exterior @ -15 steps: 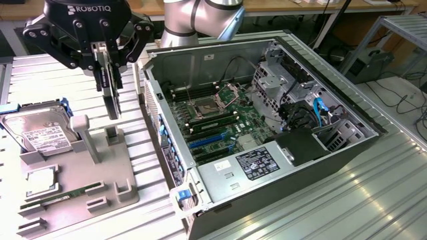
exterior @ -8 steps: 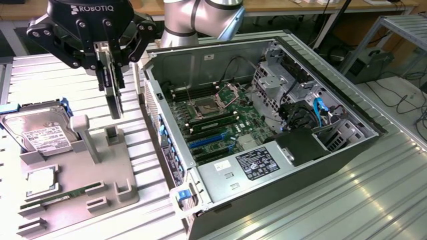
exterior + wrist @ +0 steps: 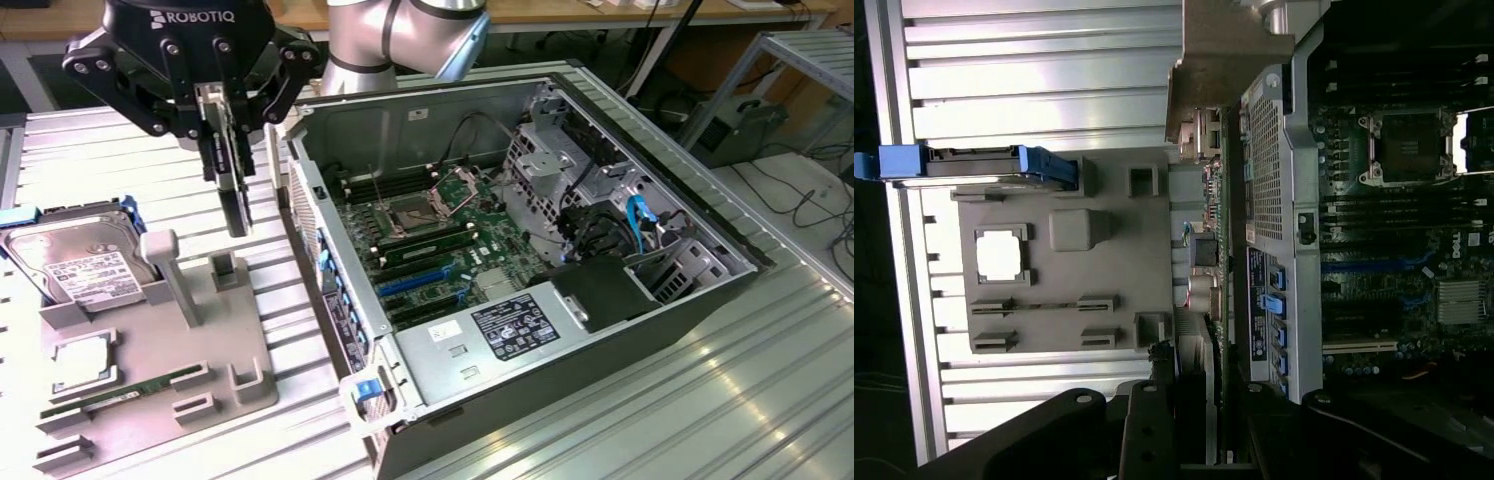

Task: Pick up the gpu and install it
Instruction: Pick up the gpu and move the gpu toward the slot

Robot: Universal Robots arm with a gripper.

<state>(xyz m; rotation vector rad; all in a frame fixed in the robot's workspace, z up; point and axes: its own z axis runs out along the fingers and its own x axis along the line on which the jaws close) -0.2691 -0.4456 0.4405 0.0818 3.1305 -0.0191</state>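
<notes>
The gpu (image 3: 238, 205), a thin black card, hangs upright in the air over the grey holder tray (image 3: 160, 350). It is just off the open computer case (image 3: 534, 250), on the exterior view's left. My gripper (image 3: 224, 150) is shut on its upper part. The card's lower end is above the tray's posts and touches nothing. In the wrist view the gpu (image 3: 1216, 230) shows edge-on, running away from my gripper (image 3: 1199, 405) between the tray (image 3: 1054, 270) and the case wall (image 3: 1274, 180). The motherboard's blue slots (image 3: 414, 278) lie open inside the case.
A silver hard drive (image 3: 80, 265) with a white label stands in a blue carrier at the tray's far end. A square chip (image 3: 80, 362) and a green memory stick (image 3: 127, 392) rest in the tray. Cables and a drive cage (image 3: 627, 230) crowd the case's right side.
</notes>
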